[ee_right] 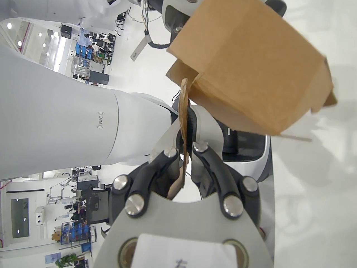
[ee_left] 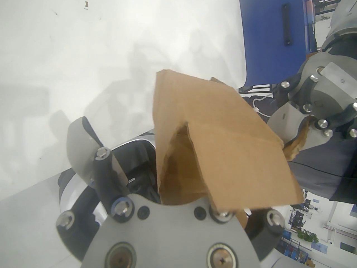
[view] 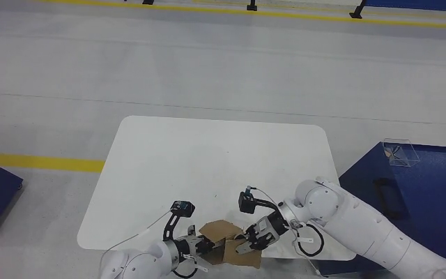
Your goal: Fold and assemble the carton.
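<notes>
The right end effector [ee_right: 184, 140] is clamped on a flap [ee_right: 183, 104] of the carton [ee_right: 251, 65], which hangs just ahead of it and reaches the left end effector [view: 200, 246]. That one is open, not gripping. The flaps look half folded, so the next move probably calls for tucking this flap inward.

- letter mark [ee_right: 100, 119] with wave symbol: on white casing [ee_right: 69, 98] beside right gripper [ee_right: 186, 118]
- tag [ee_right: 138, 48]: hangs from cable [ee_right: 156, 45] beyond gripper, print too small to read
- white label [ee_right: 184, 252]: on wrist plate [ee_right: 156, 224] behind gripper, character cut off
- small label [ee_right: 228, 132]: on black part [ee_right: 239, 140] just past fingertips, illegible
</notes>
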